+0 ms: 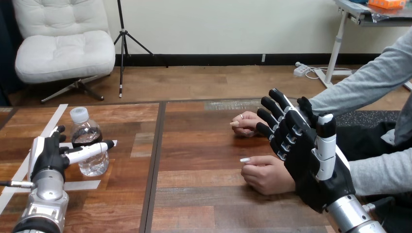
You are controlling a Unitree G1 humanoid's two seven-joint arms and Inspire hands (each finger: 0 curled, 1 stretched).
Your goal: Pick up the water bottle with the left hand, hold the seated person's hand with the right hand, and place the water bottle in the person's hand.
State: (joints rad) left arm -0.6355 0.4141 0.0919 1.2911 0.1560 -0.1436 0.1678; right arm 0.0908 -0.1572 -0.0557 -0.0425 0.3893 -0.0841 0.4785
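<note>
- While the bottle (86, 133) stands upright near-left, the left hand (48, 158) straddles it with straight, unclasped fingers; an off-centre close could topple it.
- Right hand (311, 160) is open, beside the person's near hand (265, 174), holding nothing; pinch risk.

No legible text or labels

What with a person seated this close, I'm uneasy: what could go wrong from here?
One: the left hand lays a straight finger across the upright water bottle without curling round it, so it may tip the bottle instead of gripping it. Two: the person's nearer hand lies curled on the table, no open palm showing, so the bottle has nowhere to land. Three: the right hand, open, stands close beside that hand and could pinch fingers when closing.
</note>
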